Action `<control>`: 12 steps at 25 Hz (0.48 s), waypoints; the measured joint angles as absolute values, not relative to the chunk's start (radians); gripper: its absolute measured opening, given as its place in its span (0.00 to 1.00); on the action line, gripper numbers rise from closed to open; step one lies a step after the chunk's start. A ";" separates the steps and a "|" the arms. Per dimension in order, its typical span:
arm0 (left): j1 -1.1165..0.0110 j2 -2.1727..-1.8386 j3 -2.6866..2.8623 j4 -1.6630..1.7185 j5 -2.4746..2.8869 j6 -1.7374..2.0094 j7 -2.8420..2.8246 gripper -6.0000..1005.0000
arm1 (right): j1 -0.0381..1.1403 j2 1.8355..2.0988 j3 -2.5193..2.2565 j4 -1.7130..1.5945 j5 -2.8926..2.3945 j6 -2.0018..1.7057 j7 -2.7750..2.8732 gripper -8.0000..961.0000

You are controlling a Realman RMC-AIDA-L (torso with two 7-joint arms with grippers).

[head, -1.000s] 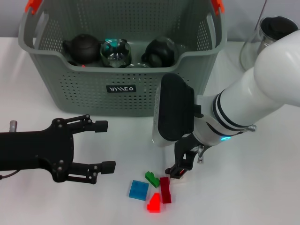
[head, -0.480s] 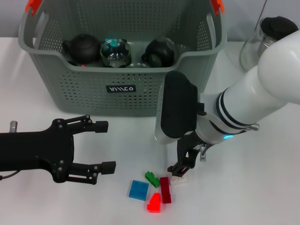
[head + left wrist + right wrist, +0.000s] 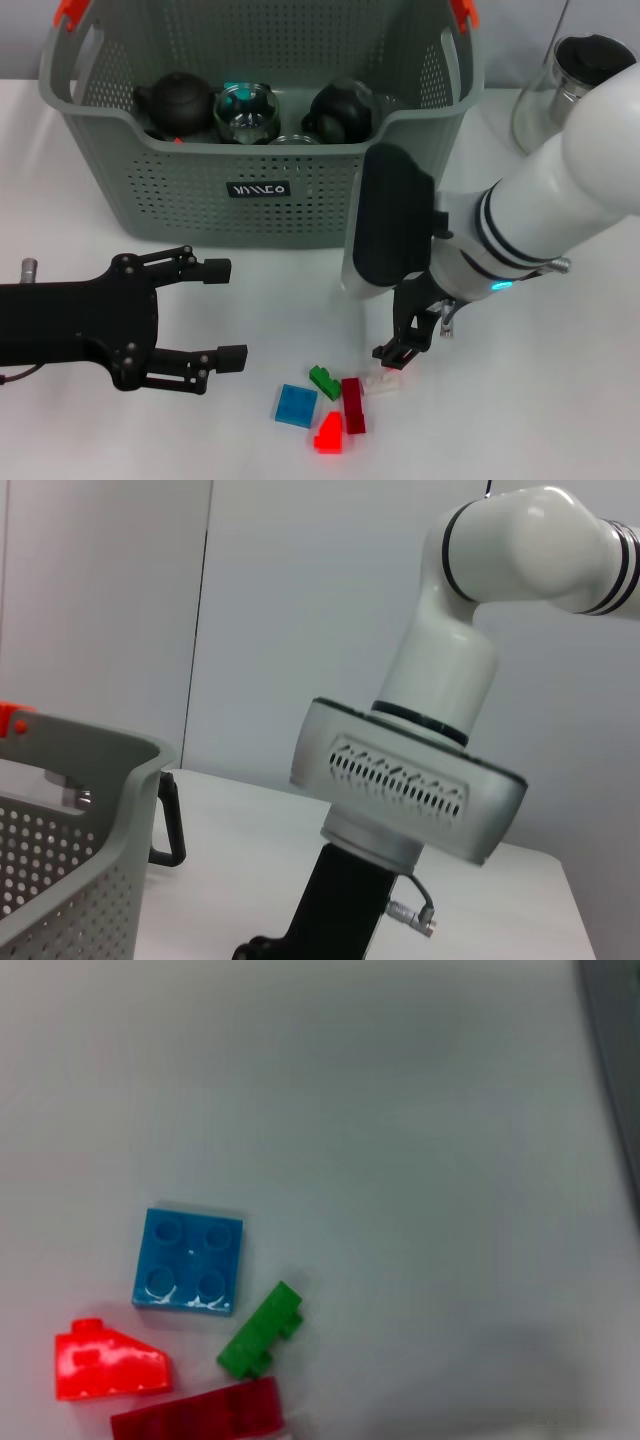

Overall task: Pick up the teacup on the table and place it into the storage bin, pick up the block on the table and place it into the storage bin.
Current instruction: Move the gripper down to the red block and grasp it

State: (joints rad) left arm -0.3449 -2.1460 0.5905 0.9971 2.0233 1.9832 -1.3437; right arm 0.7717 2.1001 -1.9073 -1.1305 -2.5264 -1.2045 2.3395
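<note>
1 white block [image 3: 381, 382] lies just below the right claw [image 3: 398, 354], grip state unclear.

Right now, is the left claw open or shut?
Open: the left claw shows its two fingers spread wide apart, holding nothing.

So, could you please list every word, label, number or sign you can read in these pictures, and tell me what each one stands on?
Small black label on the front of the large grey-green perforated plastic storage bin: white lettering, too small and blurred to read with confidence.
White right arm's housing in the left wrist view: only a row of slots, no text.
Coloured plastic blocks, such as the blue square one: studs only, no readable marks.
</note>
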 joint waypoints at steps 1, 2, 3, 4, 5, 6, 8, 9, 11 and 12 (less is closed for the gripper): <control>-0.345 -2.146 0.590 0.997 2.023 1.983 -1.344 0.93 | 0.764 2.099 -1.898 -1.146 -2.527 -1.212 2.337 0.96; -0.345 -2.146 0.591 0.997 2.023 1.983 -1.344 0.93 | 0.759 2.099 -1.886 -1.157 -2.527 -1.221 2.333 0.96; -0.345 -2.146 0.591 0.997 2.023 1.983 -1.344 0.93 | 0.757 2.099 -1.879 -1.163 -2.528 -1.226 2.332 0.96; -0.345 -2.146 0.591 0.997 2.023 1.982 -1.344 0.93 | 0.754 2.099 -1.874 -1.167 -2.529 -1.232 2.332 0.96; -0.345 -2.146 0.591 0.997 2.023 1.982 -1.344 0.93 | 0.754 2.099 -1.871 -1.167 -2.530 -1.237 2.332 0.96; -0.345 -2.146 0.591 0.997 2.023 1.983 -1.344 0.93 | 0.754 2.099 -1.869 -1.167 -2.530 -1.241 2.332 0.96; -0.345 -2.146 0.591 0.997 2.023 1.983 -1.344 0.93 | 0.753 2.099 -1.868 -1.165 -2.532 -1.253 2.328 0.96; -0.345 -2.146 0.591 0.997 2.023 1.983 -1.344 0.93 | 0.753 2.099 -1.867 -1.164 -2.532 -1.262 2.326 0.96; -0.345 -2.145 0.591 0.997 2.023 1.983 -1.344 0.93 | 0.752 2.100 -1.858 -1.165 -2.533 -1.288 2.319 0.96; -0.346 -2.145 0.591 0.997 2.023 1.984 -1.344 0.93 | 0.752 2.100 -1.849 -1.166 -2.533 -1.304 2.314 0.96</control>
